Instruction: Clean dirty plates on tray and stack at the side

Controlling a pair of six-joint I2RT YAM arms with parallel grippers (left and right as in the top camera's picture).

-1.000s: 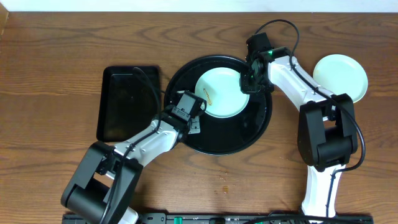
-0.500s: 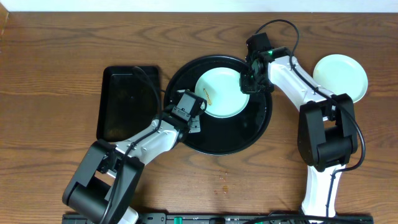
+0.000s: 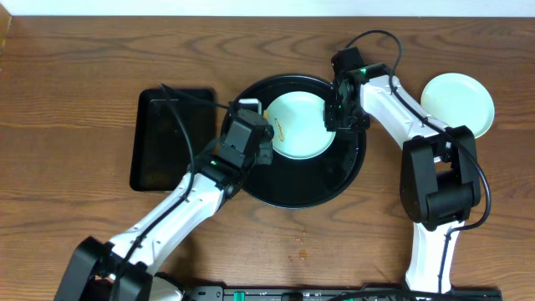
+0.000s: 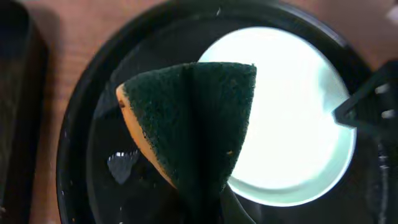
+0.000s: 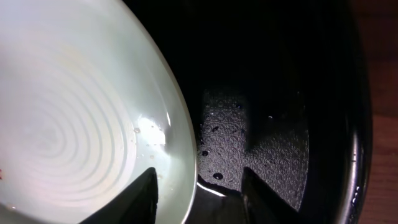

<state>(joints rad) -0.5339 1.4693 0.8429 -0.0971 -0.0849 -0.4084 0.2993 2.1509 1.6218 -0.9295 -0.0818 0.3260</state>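
A pale mint plate (image 3: 299, 124) with a thin brown smear near its left side lies on the round black tray (image 3: 292, 188). A second pale plate (image 3: 457, 102) sits on the table at the far right. My left gripper (image 3: 249, 140) hovers over the tray's left part, just left of the plate, shut on a folded dark green sponge (image 4: 193, 124) with an orange underside. My right gripper (image 3: 336, 117) is at the plate's right rim. Its jaws are open and straddle the rim (image 5: 186, 180), one finger over the plate (image 5: 81, 112), the other over the tray (image 5: 273, 81).
A smaller rectangular black tray (image 3: 171, 138) lies left of the round one, close to my left arm. Bare wooden table surrounds both trays. A small wet spot (image 3: 299, 244) marks the table in front of the round tray.
My left arm has risen and shifted up and forward with the sponge gripped. My right gripper's jaws have spread apart at the plate's rim. The plates have not moved.
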